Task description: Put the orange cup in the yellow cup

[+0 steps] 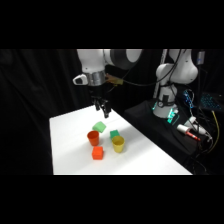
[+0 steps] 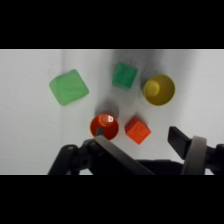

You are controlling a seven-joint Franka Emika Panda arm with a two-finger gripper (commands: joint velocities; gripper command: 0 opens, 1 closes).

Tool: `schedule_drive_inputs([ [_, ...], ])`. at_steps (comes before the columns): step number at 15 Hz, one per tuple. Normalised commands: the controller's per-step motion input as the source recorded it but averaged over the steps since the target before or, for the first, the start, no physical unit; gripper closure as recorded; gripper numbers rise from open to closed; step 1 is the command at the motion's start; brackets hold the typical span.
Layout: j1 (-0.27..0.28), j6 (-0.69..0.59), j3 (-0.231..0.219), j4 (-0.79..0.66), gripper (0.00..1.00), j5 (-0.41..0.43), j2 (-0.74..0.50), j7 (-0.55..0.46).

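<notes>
A: Tool hangs above the surface, holding nothing. In the wrist view its fingers stand apart with an empty gap between them. Probably kept high so it can line up before descending.

B: Where's the orange cup?

A: Orange cup stands upright on the surface, mouth up, below the tool and toward the camera in the side view. In the wrist view the orange cup sits just above the black linkage, so the tool is nearly over it. Untouched.

B: Target?

A: Yellow cup, also upright and mouth up, beside the orange one with a gap between them. Open mouth is what lets the orange cup drop in, so that orientation suits the task. Wrist view shows the yellow cup with nothing inside.

B: Clutter?

A: Orange-red cube just beside the orange cup; can't tell whether they touch. It could crowd one finger on the way down. Dark green block is close by the yellow cup. Light green block is apart from the others.

B: Count?

A: Two cups: one orange, one yellow. Three blocks: one orange-red, two green. One tool.
</notes>
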Motion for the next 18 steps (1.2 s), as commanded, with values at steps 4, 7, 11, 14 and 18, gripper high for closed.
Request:
schedule_drive_inputs([
  [4,-0.023,0.10,0.017,0.04,0.00,0.005,0.08,0.02],
  [7,-0.025,0.24,0.013,0.12,0.00,0.015,0.18,0.05],
  [11,-0.017,0.23,0.006,0.16,0.00,-0.013,0.19,0.09],
  [14,-0.015,0.21,0.005,0.17,0.00,-0.002,0.20,0.08],
  [18,-0.023,0.21,-0.003,0.17,0.00,-0.002,0.22,0.06],
])
